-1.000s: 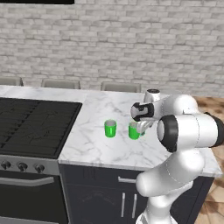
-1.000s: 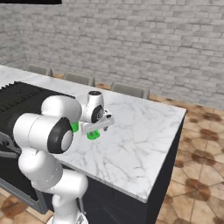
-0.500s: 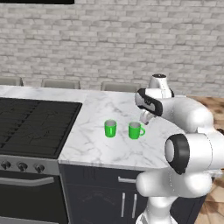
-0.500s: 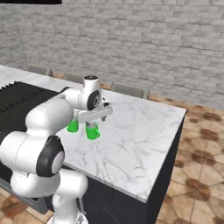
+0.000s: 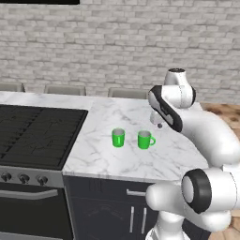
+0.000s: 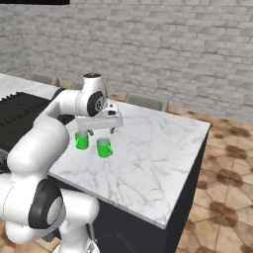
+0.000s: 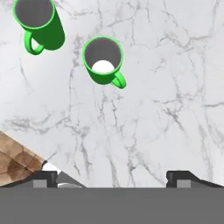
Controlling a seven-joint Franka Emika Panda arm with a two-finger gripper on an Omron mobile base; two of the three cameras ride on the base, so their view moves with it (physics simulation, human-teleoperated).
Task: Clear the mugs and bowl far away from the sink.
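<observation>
Two bright green mugs stand upright side by side on the white marble counter point(image 5: 105, 161). The left mug point(image 5: 118, 138) point(image 6: 81, 140) point(image 7: 38, 22) is nearer the stove. The right mug point(image 5: 145, 139) point(image 6: 104, 147) point(image 7: 103, 58) has its handle turned away from the other one. My gripper point(image 5: 158, 123) point(image 6: 102, 130) point(image 7: 112, 176) hangs open above the counter, just behind and to the right of the right mug, touching neither mug and holding nothing. The bowl and the sink are out of view.
A black stove point(image 5: 37, 133) point(image 6: 20, 111) fills the counter's left part. Chair backs point(image 5: 64, 89) line the far edge below a brick wall. The counter's right end point(image 6: 190, 168) drops to a tiled floor. Bare marble lies to the right of the mugs.
The hand has risen from the right mug and drawn back toward the far right of the counter, with its jaws wide apart. Both mugs have stayed where they were.
</observation>
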